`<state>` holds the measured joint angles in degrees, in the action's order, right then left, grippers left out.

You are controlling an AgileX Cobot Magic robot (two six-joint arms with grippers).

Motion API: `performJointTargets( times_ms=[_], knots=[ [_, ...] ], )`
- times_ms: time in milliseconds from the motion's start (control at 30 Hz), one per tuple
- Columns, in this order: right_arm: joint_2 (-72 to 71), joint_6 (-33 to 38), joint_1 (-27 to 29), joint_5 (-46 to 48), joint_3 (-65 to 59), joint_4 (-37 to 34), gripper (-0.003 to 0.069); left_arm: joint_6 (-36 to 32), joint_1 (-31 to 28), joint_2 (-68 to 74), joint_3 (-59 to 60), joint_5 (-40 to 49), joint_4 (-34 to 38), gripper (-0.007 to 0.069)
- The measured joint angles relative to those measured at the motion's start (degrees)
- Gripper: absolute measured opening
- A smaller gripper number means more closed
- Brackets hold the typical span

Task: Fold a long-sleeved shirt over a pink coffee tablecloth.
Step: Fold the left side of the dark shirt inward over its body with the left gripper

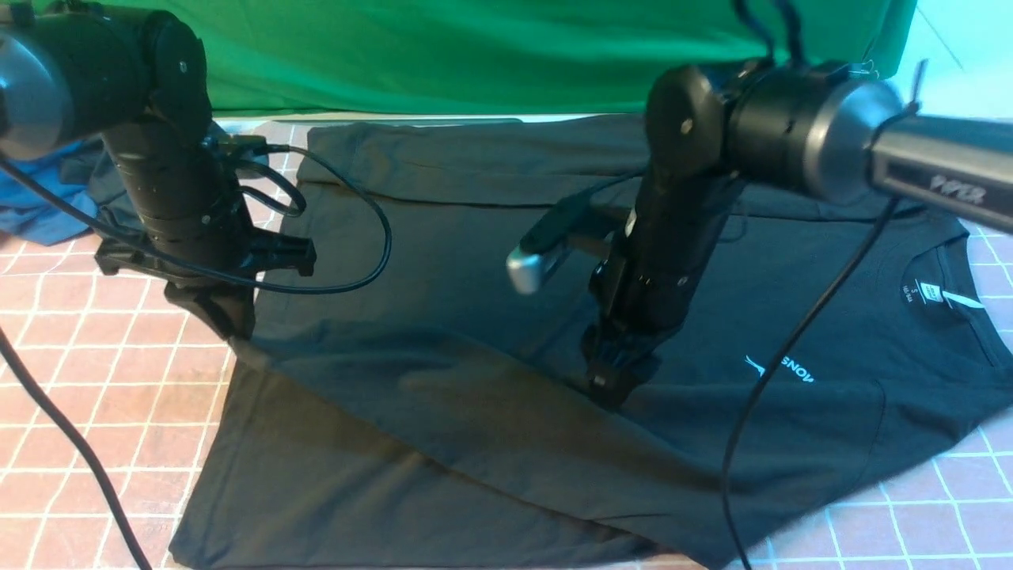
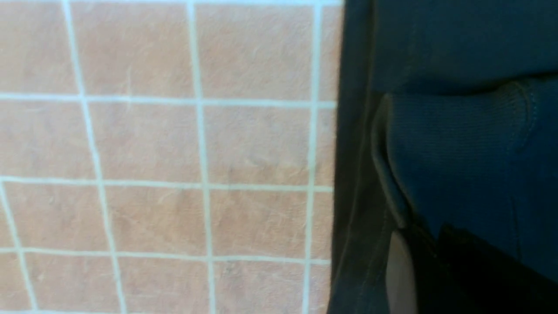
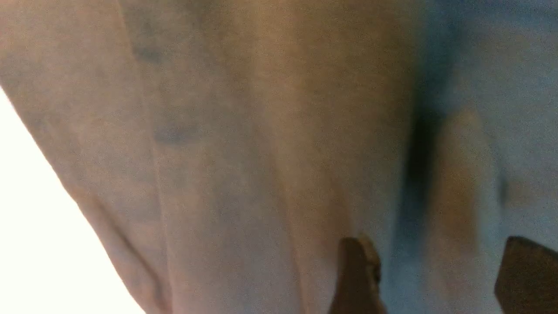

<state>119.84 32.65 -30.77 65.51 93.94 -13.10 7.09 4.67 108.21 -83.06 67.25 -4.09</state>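
Black long-sleeved shirt (image 1: 475, 261) is laid flat on the pink coffee tablecloth (image 1: 103, 380) that covers the worktop. Its collar is turned to the robot's right and its hem to the left. A sleeve is folded across the body as a slanting band, running from the left edge of the shirt towards the near right. White lettering (image 1: 783, 368) is seen on the chest, and a white neck label (image 1: 934, 294) inside the collar.

The left gripper (image 1: 229, 321) is lowered at the shirt's left edge, where cloth and grid meet. Its jaws are closed, and in the left wrist view they appear to be closed on the ribbed cuff (image 2: 453, 144), though the contact itself is dark and partly hidden.

The right gripper (image 1: 613, 388) is pointed down at the middle of the shirt, on the folded sleeve. Its jaws are parted, and nothing is held between them in the blurred right wrist view (image 3: 436, 248).

A green cloth (image 1: 475, 47) is hung behind, and a blue garment (image 1: 39, 198) is left at the far left.
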Motion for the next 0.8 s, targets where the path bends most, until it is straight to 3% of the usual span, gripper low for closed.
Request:
performJointTargets(
  times_ms=[367, 800],
  knots=[
    [0.6, -1.5, -1.7, -8.1, 0.0, 2.1, 0.0455, 0.4, 0.0, 0.0, 0.0, 0.0, -0.7, 0.0048],
    [2.7, -2.5, -1.3, -6.6, 0.0, 4.3, 0.0451, 2.8, 0.0, -0.1, 0.0, 2.2, -2.4, 0.0048]
  ],
)
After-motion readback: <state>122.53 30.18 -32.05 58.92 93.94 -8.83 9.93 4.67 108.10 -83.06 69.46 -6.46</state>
